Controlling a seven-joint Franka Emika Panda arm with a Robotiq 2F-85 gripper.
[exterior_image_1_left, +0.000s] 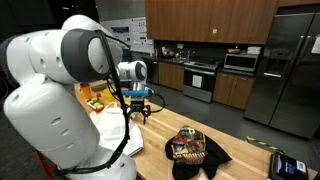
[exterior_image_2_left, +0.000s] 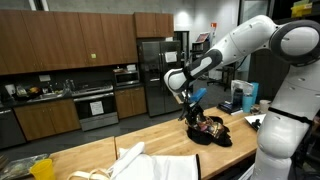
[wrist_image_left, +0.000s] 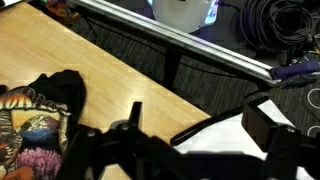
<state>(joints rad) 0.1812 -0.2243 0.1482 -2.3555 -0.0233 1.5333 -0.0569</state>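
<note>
My gripper (exterior_image_1_left: 140, 108) hangs over a wooden table (exterior_image_1_left: 240, 150), open and empty; it also shows in an exterior view (exterior_image_2_left: 190, 108). In the wrist view the two dark fingers stand wide apart (wrist_image_left: 200, 125) with nothing between them. A crumpled black T-shirt with a colourful print (exterior_image_1_left: 196, 148) lies on the table close to the gripper, and it also shows in an exterior view (exterior_image_2_left: 208, 130) and at the left of the wrist view (wrist_image_left: 40, 115). A white cloth or sheet (exterior_image_2_left: 150, 165) lies on the table beside the gripper and is seen under the fingers (wrist_image_left: 232, 135).
Yellow items (exterior_image_1_left: 95, 98) sit on the table behind the arm. A dark device (exterior_image_1_left: 290, 165) lies near a table corner. A blue and white machine (exterior_image_2_left: 242, 97) stands at the table's end. Cabinets, a stove and a fridge (exterior_image_1_left: 290, 70) line the far wall. Cables (wrist_image_left: 280, 25) lie on the floor past the table edge.
</note>
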